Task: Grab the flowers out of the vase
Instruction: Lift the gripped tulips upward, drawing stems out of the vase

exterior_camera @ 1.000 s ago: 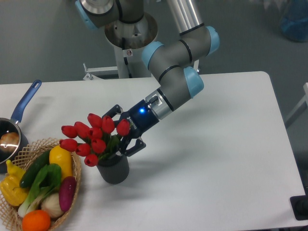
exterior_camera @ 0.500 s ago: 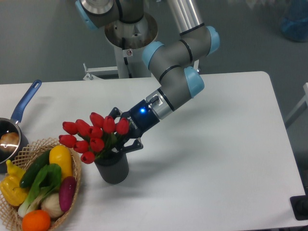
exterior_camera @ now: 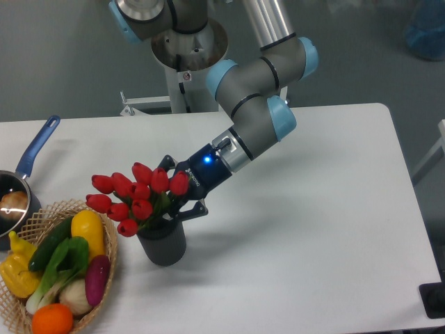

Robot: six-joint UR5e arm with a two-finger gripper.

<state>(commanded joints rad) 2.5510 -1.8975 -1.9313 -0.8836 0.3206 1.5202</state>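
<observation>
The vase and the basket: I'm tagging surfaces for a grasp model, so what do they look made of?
The vase: dark grey, matte, no glints, perhaps ceramic or plastic; which, I cannot tell. The basket: woven tan strands, likely wicker or rattan, with an open-weave rim.

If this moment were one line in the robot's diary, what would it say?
stage: grasping | pincer: around the stems just above the vase rim, grip not clear | flowers: in vase, leaning left | lifted: not yet

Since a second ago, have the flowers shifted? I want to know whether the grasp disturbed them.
Barely. The flowers are almost exactly as they were, and the vase stands where it did. The fingers sit at the stems.
</observation>
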